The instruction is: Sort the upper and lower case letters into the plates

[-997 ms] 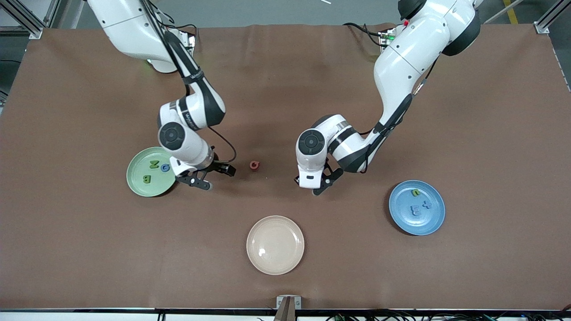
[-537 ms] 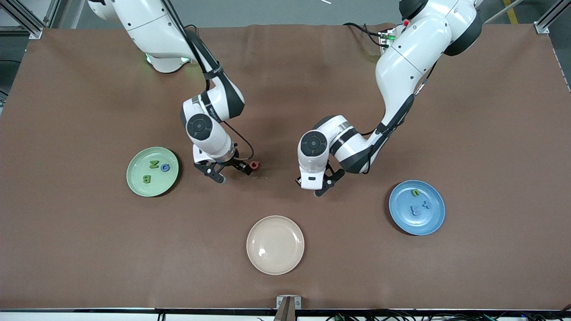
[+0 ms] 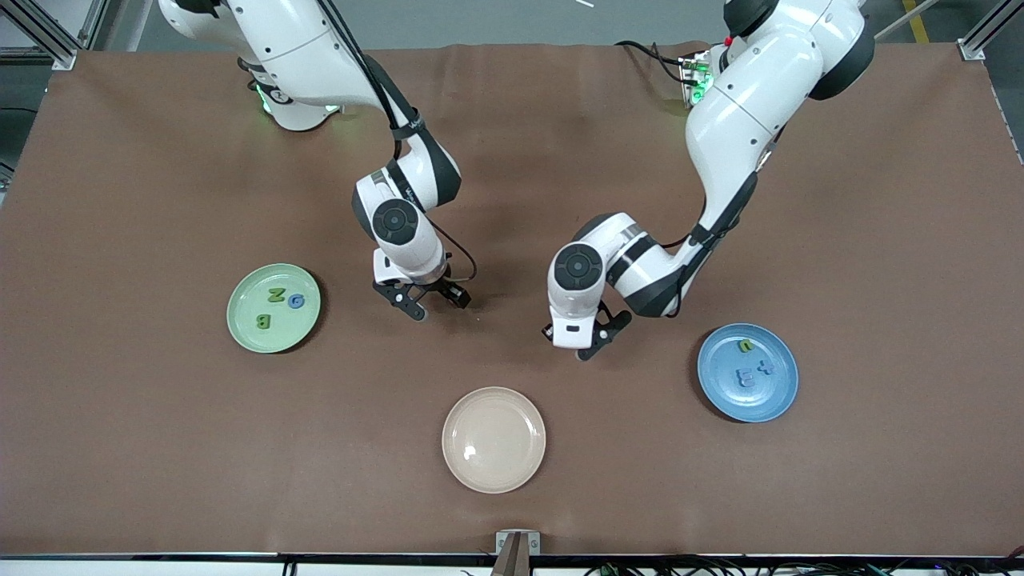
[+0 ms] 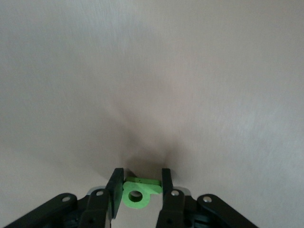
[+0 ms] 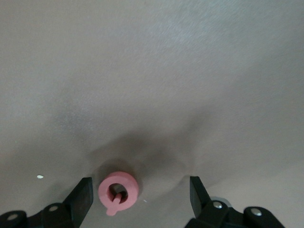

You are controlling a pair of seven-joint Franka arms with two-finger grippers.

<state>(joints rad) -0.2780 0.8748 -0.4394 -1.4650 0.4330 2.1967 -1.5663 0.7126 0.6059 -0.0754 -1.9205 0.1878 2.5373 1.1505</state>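
My right hand (image 3: 433, 302) hangs spread wide over the desk (image 3: 512, 496), a pink letter (image 5: 118, 191) lying between its fingers, nearer one finger; the front view hides that letter under the hand. My left hand (image 3: 586, 342) pinches a green letter (image 4: 138, 192), seen only by its wrist camera. The green plate (image 3: 274, 308) and blue plate (image 3: 747, 372) each hold three letters.

We saw bare cloth (image 3: 160, 448) around all three plates. The right gripper (image 3: 433, 302) hung with fingers spread over the pink letter (image 5: 118, 191), nothing else crowding it. The left gripper (image 3: 590, 342) gripped a green letter (image 4: 139, 194) over open cloth between the cream plate (image 3: 494, 439) and blue plate (image 3: 747, 372). The green plate (image 3: 274, 308) stood well apart from both arms.
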